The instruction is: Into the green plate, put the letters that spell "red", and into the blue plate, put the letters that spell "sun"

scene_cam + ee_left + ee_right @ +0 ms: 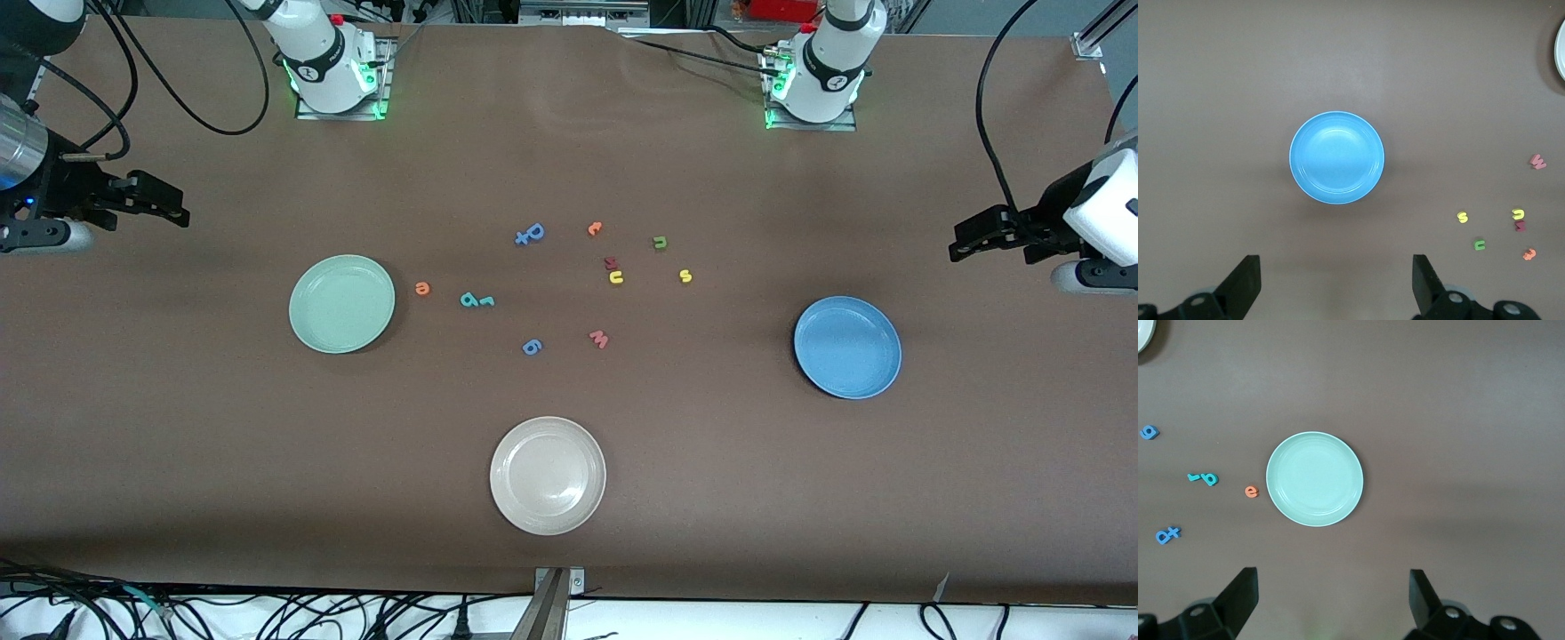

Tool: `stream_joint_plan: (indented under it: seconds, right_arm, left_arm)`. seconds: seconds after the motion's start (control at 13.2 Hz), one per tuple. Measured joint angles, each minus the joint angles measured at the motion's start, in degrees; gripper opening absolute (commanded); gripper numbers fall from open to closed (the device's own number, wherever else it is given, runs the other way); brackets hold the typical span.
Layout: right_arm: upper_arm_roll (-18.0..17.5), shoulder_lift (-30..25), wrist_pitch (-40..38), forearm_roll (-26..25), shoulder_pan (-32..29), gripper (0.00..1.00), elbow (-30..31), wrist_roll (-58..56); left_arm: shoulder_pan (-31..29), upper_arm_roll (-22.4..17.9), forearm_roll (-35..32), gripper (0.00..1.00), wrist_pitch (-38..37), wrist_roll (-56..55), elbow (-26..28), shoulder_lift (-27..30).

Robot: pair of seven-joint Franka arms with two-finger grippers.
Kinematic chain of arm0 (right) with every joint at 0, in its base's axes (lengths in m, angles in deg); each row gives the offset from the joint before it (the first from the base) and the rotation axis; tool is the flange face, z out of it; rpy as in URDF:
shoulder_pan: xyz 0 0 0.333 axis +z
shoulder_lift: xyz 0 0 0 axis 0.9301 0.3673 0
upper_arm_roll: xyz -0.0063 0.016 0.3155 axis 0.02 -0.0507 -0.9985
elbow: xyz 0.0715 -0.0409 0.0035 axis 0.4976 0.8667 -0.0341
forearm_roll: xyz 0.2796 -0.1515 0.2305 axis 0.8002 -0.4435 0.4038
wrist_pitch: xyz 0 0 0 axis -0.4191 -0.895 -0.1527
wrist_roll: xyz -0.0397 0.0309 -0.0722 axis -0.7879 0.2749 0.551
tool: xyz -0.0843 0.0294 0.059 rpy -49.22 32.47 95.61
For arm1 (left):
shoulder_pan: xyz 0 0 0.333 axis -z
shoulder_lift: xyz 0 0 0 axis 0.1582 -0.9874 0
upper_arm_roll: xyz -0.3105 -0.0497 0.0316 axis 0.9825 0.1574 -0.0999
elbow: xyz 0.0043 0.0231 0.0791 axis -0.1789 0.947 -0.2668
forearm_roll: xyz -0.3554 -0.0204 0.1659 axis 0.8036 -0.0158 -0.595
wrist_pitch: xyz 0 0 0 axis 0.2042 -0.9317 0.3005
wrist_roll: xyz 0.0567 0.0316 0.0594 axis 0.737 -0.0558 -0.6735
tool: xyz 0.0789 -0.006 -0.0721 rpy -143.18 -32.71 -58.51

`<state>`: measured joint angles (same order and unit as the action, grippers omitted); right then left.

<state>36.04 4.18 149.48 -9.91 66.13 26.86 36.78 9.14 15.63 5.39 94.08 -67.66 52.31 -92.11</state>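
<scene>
The pale green plate (341, 303) (1315, 479) lies toward the right arm's end, with the orange "e" (422, 287) (1252, 491), teal "d" (468, 300) and small teal "r" (486, 301) beside it. Toward the left arm's end lies the blue plate (847, 347) (1337, 157). The yellow "s" (685, 276) (1463, 217), yellow "u" (615, 278) and dark green "n" (660, 242) sit mid-table. My right gripper (178, 212) (1333, 597) hangs open and empty over bare table at its end. Likewise my left gripper (958, 246) (1337, 280) is open and empty at the other end.
A white plate (548, 475) sits nearest the front camera. Other loose letters lie mid-table: a dark red one (611, 263) touching the "u", an orange hooked one (595, 228), blue ones (530, 234) (531, 347) and a pink "w" (598, 339).
</scene>
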Motion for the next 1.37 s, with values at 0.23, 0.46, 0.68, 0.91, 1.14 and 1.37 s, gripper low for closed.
stream_joint_plan:
  seconds: [0.23, 0.46, 0.68, 0.91, 1.14, 1.37]
  right_arm:
    - [0.01, 0.00, -0.03, 0.03, 0.00, 1.00, 0.00, 0.00]
    - [0.00, 0.00, -0.95, 0.03, 0.06, 1.00, 0.00, 0.00]
    - [-0.02, 0.10, -1.84, 0.04, 0.12, 1.00, 0.00, 0.01]
    - [0.07, 0.84, -1.96, 0.05, 0.06, 1.00, 0.02, 0.01]
    - [0.06, 1.12, -1.98, 0.05, 0.08, 1.00, 0.01, 0.01]
    - [-0.20, 1.11, -2.33, 0.09, 0.33, 1.00, 0.00, 0.01]
  left_arm:
    - [0.00, 0.00, 0.00, 1.00, 0.00, 0.00, 0.00, 0.00]
    - [0.01, 0.00, 0.00, 1.00, 0.00, 0.00, 0.00, 0.00]
    - [0.03, 0.01, 0.00, 1.00, 0.00, 0.00, 0.00, 0.00]
    - [0.03, 0.02, 0.00, 1.00, 0.00, 0.00, 0.00, 0.00]
    - [0.03, 0.02, 0.00, 1.00, 0.00, 0.00, 0.00, 0.00]
    - [0.04, 0.02, 0.00, 1.00, 0.00, 0.00, 0.00, 0.00]
